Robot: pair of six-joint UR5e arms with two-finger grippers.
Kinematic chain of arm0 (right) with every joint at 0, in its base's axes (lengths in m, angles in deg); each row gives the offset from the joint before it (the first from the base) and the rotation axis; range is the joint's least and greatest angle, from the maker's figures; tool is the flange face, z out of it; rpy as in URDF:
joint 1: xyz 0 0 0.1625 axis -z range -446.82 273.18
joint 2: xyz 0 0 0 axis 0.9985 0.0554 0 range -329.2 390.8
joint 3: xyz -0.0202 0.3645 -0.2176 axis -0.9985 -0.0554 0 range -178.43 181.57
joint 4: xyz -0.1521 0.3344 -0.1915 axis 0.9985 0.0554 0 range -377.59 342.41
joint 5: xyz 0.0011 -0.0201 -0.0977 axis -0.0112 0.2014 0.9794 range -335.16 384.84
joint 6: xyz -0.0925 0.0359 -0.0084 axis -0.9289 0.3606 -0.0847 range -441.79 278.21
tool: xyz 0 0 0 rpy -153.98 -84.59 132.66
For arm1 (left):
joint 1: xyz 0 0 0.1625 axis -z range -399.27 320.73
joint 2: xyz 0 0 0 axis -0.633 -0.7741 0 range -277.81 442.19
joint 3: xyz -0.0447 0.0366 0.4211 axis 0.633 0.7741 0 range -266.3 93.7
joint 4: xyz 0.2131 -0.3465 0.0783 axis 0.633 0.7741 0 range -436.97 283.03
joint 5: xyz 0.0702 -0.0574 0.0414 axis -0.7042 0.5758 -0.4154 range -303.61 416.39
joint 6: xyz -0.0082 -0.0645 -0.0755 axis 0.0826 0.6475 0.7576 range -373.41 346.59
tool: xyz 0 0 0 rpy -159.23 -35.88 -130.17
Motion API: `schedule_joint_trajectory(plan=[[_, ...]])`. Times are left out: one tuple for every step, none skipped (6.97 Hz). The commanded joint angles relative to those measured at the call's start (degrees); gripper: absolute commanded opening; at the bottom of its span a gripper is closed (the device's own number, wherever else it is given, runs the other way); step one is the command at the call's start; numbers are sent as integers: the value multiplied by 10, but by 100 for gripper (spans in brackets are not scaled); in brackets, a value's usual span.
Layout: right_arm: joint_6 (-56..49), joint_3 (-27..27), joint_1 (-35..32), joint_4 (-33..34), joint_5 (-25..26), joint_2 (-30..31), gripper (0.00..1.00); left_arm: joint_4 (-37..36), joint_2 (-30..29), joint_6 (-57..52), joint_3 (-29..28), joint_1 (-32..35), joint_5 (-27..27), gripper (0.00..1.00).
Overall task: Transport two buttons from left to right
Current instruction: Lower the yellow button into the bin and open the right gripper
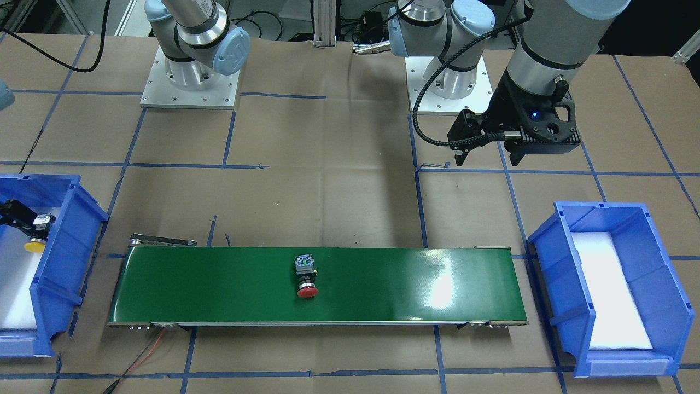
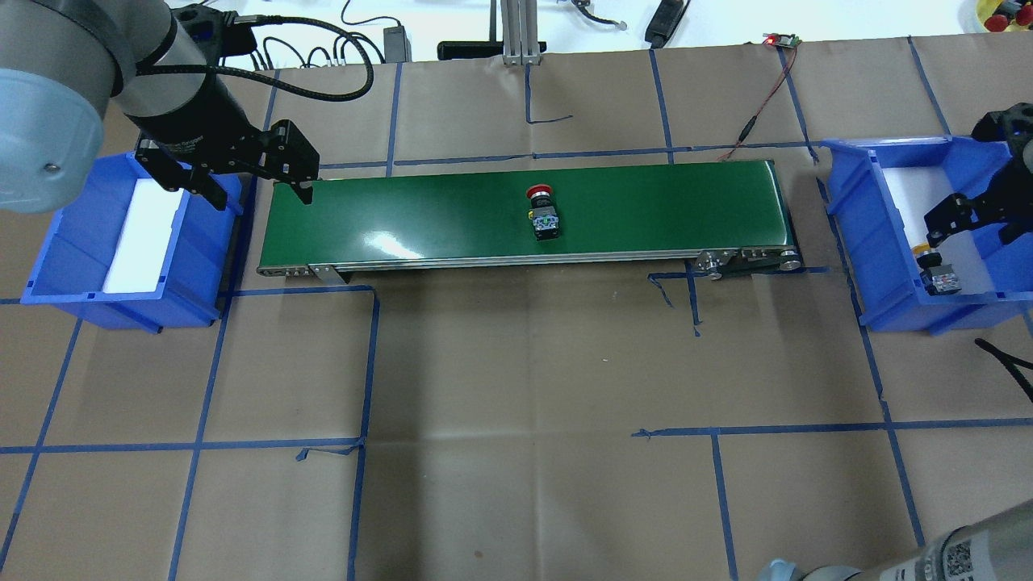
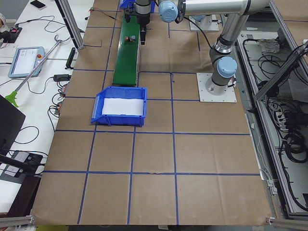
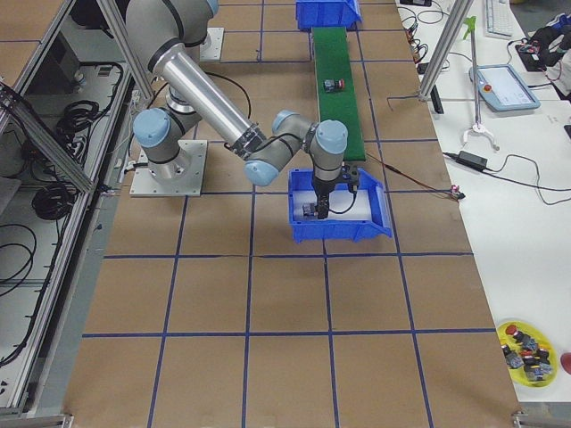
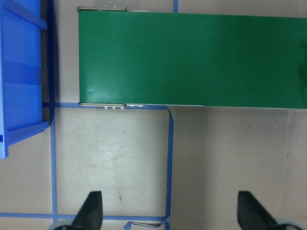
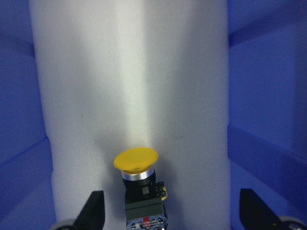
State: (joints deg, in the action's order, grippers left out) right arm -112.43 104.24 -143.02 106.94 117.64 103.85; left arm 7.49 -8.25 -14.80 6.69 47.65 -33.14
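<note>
Red-capped mushroom push button (image 2: pixel 542 214): crosswise mid green conveyor belt (image 2: pixel 403 210), well left of right fingers (image 6: pixel 93 211) (wide, seemingly empty); left fingers (image 5: pixel 91 211) wide.

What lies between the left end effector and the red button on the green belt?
Only bare green belt. The overhead view shows nothing else between the left end effector and the red button.

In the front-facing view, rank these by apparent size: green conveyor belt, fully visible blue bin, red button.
1. green conveyor belt
2. blue bin
3. red button, by far the smallest
</note>
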Motion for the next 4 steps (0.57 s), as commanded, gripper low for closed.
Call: schedule_joint_trajectory(plan=[[46,-86,-39,-93,-1,15,100,0,-1,1,0,0,1,100],[74,-139,-67,-156,-1,15,100,0,-1,1,0,0,1,100],[121,-178,-97,-210,-2,14,100,0,-1,2,0,0,1,100],[155,-184,-134,-218,-2,14,100,0,-1,2,0,0,1,100]])
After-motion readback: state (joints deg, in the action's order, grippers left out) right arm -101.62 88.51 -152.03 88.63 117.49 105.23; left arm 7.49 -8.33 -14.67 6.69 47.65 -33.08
